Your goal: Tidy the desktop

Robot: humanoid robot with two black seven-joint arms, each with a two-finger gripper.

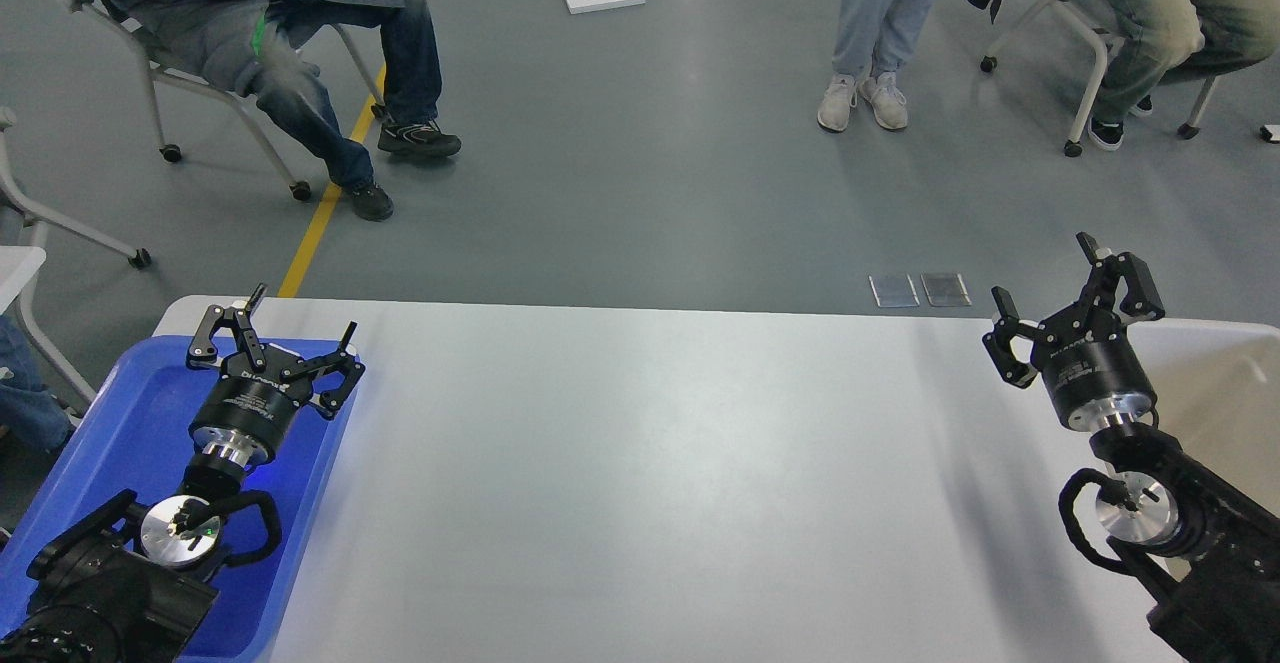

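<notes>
Your table [640, 463] fills the lower part of the head view, a broad, pale grey, slightly glossy top with rounded corners. No loose item shows on its bare surface. A blue plastic tray [120, 443] sits at its left end and a beige rimmed bin [1215, 383] at its right end.

Your left end effector [278, 343] hangs over the far part of the tray, fingers spread wide and holding nothing. Your right end effector [1070, 303] hovers by the bin's far-left rim, also spread wide and empty.

Judging by its look, the top is hard, stiff and slick, so anything resting on it would likely slide under a sideways push. It is not something you lift. If you must shift the tray or bin, their raised rims look like the best hold, and both seem light, rigid plastic. People [300, 63] sit and stand on the floor beyond, well apart from the table.
</notes>
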